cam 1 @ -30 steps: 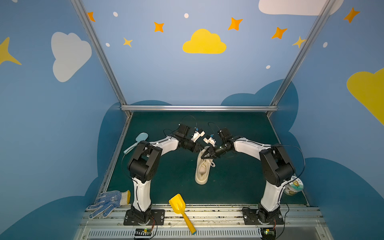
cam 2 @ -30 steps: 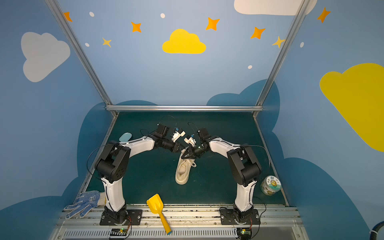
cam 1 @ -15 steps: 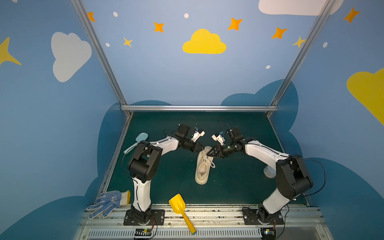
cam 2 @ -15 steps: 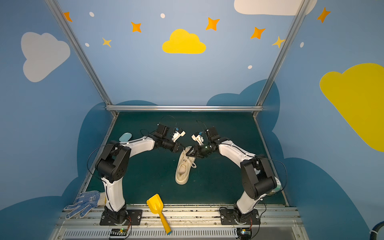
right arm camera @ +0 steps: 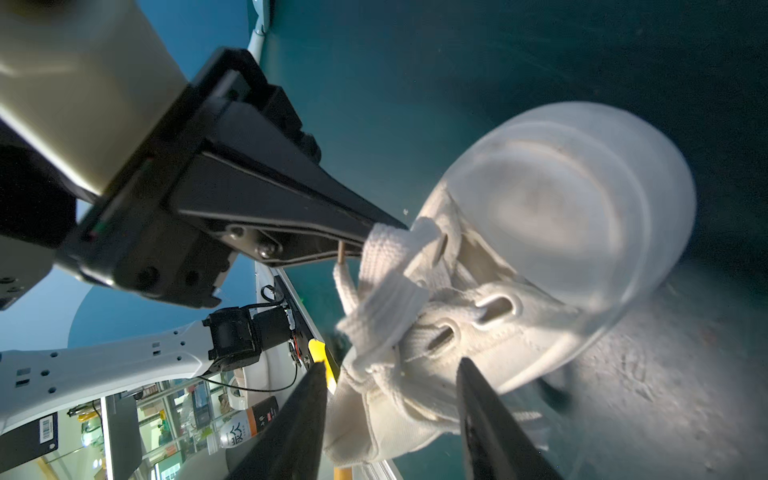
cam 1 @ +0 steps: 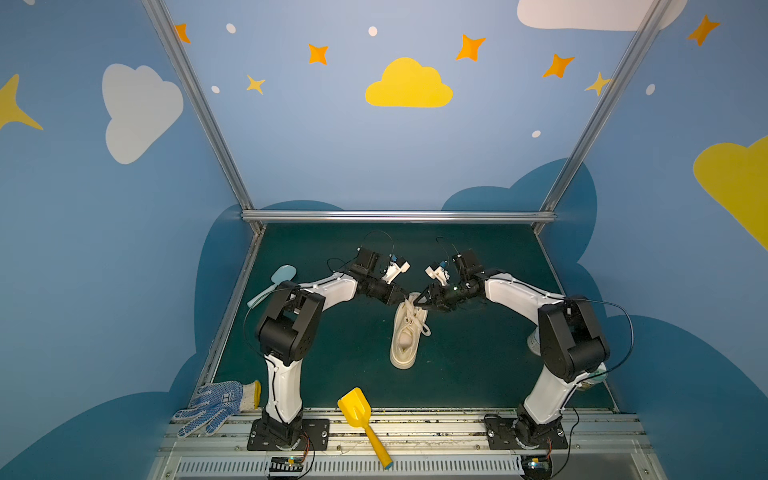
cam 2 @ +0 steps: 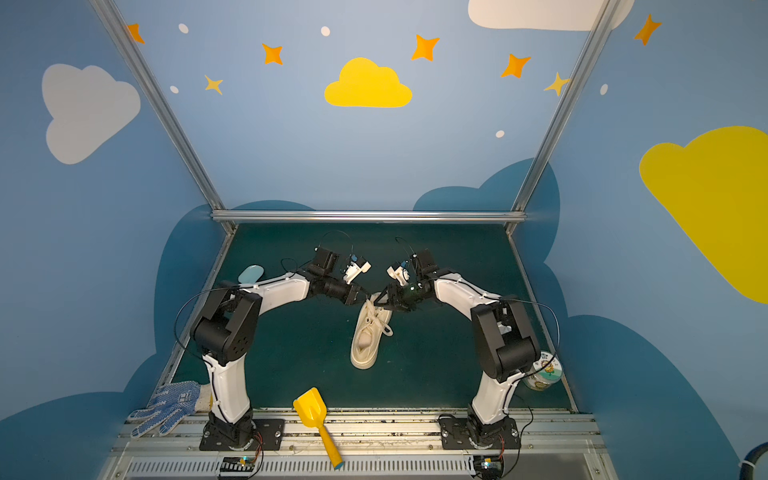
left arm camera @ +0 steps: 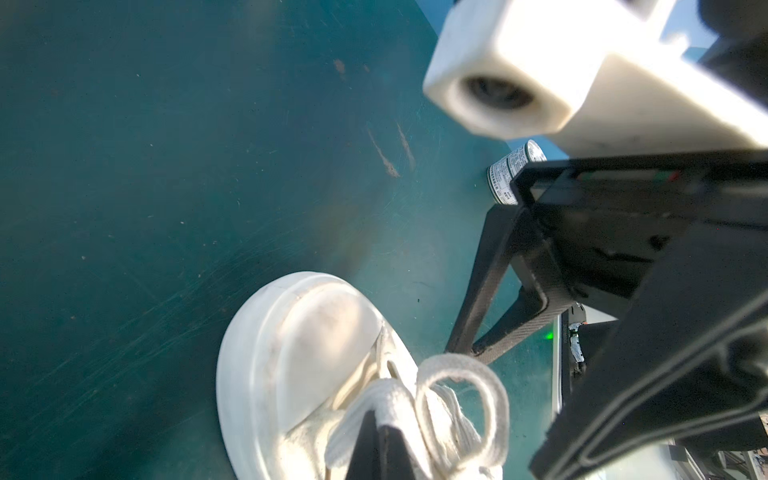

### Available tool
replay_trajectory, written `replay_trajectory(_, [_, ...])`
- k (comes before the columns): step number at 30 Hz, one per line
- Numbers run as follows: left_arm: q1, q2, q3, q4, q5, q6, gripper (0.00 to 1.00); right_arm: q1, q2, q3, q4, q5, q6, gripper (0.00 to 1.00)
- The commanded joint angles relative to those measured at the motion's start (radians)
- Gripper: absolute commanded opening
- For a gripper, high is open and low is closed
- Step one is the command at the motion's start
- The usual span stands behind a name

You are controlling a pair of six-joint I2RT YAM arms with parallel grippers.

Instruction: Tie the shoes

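Note:
The cream shoe [cam 1: 409, 332] [cam 2: 368, 332] lies mid-mat, toe toward the back wall, and both grippers meet over its toe end. My left gripper [cam 1: 404, 300] [cam 2: 366, 298] is shut on a folded piece of flat cream lace [right arm camera: 386, 245]; its black tips [left arm camera: 380, 419] pinch the fold just behind the toe cap [left arm camera: 316, 332]. A loose lace loop [left arm camera: 461, 361] stands beside it. My right gripper [cam 1: 419, 302] [right arm camera: 388, 361] is open, its two black fingers straddling the laced part of the shoe [right arm camera: 561, 216] with nothing clamped.
A yellow toy shovel [cam 1: 361, 415] and a blue-dotted glove [cam 1: 216, 401] lie at the front rail. A pale blue spoon [cam 1: 282, 274] rests by the left wall. A printed tin [cam 2: 544, 372] stands behind the right arm's base.
My right gripper has gone from shut to open beside the toe, and its arm has shifted a little. The left gripper stays shut on the lace in the same place.

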Motion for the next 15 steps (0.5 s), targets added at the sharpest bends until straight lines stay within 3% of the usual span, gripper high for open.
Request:
replay_trajectory(1, [0.006, 0.005, -0.003, 0.005, 0.019, 0.009, 0.04, -0.002, 0.039, 0.056, 0.014, -0.021, 0.01, 0.5])
replay_trajectory(3, [0.006, 0.005, -0.003, 0.005, 0.02, 0.008, 0.04, -0.003, 0.059, 0.073, 0.011, -0.023, 0.009, 0.45])
replay_trajectory(9, [0.008, 0.01, 0.006, -0.001, 0.019, 0.007, 0.04, 0.011, 0.051, 0.074, -0.019, -0.053, -0.011, 0.06])
replay_trajectory(11, [0.01, 0.016, 0.01, -0.002, 0.02, 0.01, 0.04, 0.021, 0.034, 0.059, -0.025, -0.069, -0.017, 0.0])
replay_trajectory(15, [0.009, 0.028, 0.014, -0.003, 0.031, 0.015, 0.04, 0.056, -0.009, 0.024, -0.028, -0.107, -0.026, 0.0])
